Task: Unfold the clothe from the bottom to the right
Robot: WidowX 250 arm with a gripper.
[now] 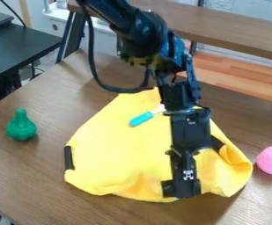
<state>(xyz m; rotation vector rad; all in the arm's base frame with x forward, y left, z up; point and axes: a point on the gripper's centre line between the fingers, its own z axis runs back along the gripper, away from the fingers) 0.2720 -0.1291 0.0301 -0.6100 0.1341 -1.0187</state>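
one yellow cloth [120, 149] beneath the tool [181, 190], grip unclear, one teal utensil [142, 118] in the way on it behind the tool, one green toy [21, 126] left, one pink ball [271, 160] right

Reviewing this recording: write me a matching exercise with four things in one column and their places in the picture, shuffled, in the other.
Things:
1. green item
2. pink item
3. blue-handled tool
4. end effector

Places:
A. lying on the cloth
B. at the cloth's lower edge
C. left of the cloth
D. right of the cloth

Pairs: 1-C, 2-D, 3-A, 4-B
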